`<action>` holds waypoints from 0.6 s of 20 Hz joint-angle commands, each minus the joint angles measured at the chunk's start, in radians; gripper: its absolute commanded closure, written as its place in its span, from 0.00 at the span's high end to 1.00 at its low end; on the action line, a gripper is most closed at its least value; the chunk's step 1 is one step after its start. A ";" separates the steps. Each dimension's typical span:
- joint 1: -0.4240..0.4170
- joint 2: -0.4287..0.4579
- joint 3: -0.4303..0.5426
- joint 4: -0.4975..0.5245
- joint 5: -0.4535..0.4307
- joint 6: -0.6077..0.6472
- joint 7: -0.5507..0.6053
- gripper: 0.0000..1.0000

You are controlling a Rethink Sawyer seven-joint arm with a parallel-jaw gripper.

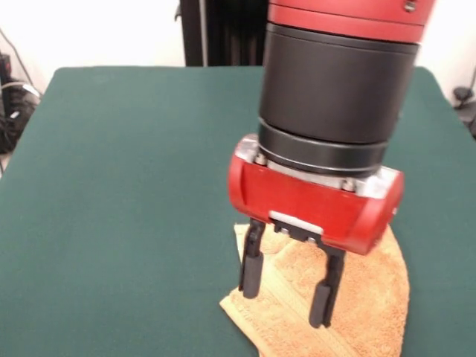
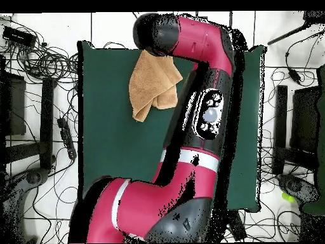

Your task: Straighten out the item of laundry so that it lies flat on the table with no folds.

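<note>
The orange-yellow terry towel (image 1: 357, 305) lies rumpled and folded over itself near the front edge of the green table (image 1: 126, 186). A woven band runs along its left part. My gripper (image 1: 285, 296) hangs well above the towel with its two black fingers (image 1: 251, 269) spread apart and nothing between them. In the overhead view the towel (image 2: 151, 89) lies at the table's far edge, partly under the arm's head, and the gripper itself is hidden by the arm.
The red and black arm (image 2: 203, 121) stretches across the middle of the table (image 2: 108, 140). Cables and black stands (image 2: 38, 108) lie on the floor around the table.
</note>
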 commanded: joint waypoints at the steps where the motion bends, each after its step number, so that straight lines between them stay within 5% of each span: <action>1: -0.015 -0.123 0.282 0.401 -0.094 -0.100 -0.374 1.00; 12: -0.105 -0.143 0.429 0.419 -0.251 -0.151 -0.432 1.00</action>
